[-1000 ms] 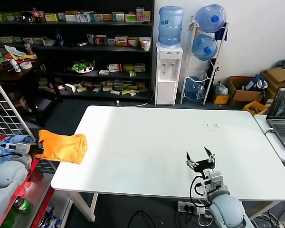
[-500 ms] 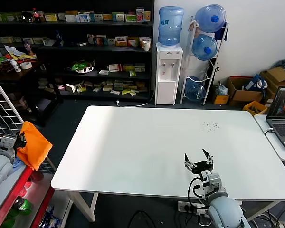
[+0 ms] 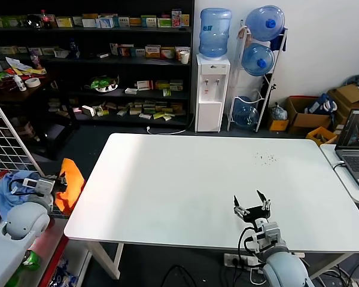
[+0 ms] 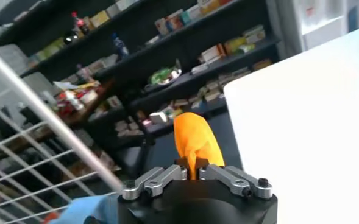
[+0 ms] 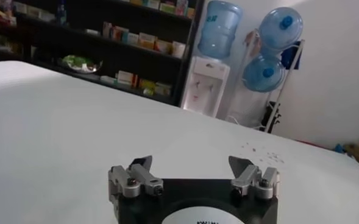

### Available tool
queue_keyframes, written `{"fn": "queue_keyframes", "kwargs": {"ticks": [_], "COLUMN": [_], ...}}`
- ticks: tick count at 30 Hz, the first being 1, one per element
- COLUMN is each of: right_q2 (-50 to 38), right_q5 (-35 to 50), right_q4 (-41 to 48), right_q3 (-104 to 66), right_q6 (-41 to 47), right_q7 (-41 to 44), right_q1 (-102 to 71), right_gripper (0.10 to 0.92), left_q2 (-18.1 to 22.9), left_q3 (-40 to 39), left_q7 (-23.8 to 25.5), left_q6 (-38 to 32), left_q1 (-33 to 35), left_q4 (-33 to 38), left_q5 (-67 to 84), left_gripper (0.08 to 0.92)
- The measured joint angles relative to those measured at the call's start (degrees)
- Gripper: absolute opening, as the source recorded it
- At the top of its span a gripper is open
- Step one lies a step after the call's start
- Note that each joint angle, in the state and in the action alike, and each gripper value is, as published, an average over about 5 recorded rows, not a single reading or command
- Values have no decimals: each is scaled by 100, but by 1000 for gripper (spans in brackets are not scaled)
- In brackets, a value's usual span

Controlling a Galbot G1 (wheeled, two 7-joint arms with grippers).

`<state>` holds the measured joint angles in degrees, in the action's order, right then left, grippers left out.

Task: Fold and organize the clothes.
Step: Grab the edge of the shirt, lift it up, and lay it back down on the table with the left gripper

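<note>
While the left gripper (image 4: 194, 172) stays pinched narrow on a bunched fold of the orange T-shirt (image 4: 193, 139), the garment hangs off the table, at the lower left of the head view, just beside the table's left edge.

- Left gripper (image 3: 58, 184): jaws clamped on cloth; the T-shirt (image 3: 72, 182) trails from them in a crumpled hanging mass, no lettering visible.
- Change: a second ago the shirt lay draped over the table's near-left corner; half a second ago it swung clear at the far left of the frame; now it sits close beside the table edge again, still airborne. Judgement: the shirt is being carried, not yet laid out; folding has not begun.
- Right gripper (image 3: 252, 207): fingers spread wide, empty, hovering over the white table (image 3: 191, 179) at lower centre-right, hardly moved.
- Light blue cloth (image 3: 11, 190): lower left, behind the left arm.
- Wire rack (image 4: 39, 115): beside the left arm.
- Background: stocked shelves (image 3: 96, 54), water dispenser (image 3: 212, 84), laptop (image 3: 356, 143) at the right edge.
</note>
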<state>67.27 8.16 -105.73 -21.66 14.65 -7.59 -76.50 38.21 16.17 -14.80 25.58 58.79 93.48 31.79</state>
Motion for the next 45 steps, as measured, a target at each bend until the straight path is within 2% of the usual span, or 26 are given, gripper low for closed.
{"fn": "queue_keyframes", "kwargs": {"ticks": [11,19,28,40,43,45], "right_q2": [2,-7,-32,-133,-140,-150], "right_q5": [-116,-154,-155,-125,-120,-110], "right_q4": [-65,-70,-13,22,36,39], "right_q3": [-61,-101,-220,-468,-514,-529], "right_q6": [15,-23,-121,-182,-168,-151], "right_q7": [-7,18,14,-12,-21,-24], "right_q1": [-124,-163,-213,-364,-387,-389], "right_gripper": [823,823,823,823,823,823], "left_q2": [742,1492,2739,4465,4746,4896], "left_q3": [-444,-818,-1280,-1773,-1857,-1913], "left_q7": [-405,-611,-719,-756,-713,-664], "left_q6": [266,229,50,-394,-603,-762], "left_q1": [28,-38,-229,-454,-497,-513], "left_q4": [940,1081,688,-280,-529,-655], "left_q5": [488,562,316,-143,-215,-236], "left_gripper": [154,154,154,154,181,228]}}
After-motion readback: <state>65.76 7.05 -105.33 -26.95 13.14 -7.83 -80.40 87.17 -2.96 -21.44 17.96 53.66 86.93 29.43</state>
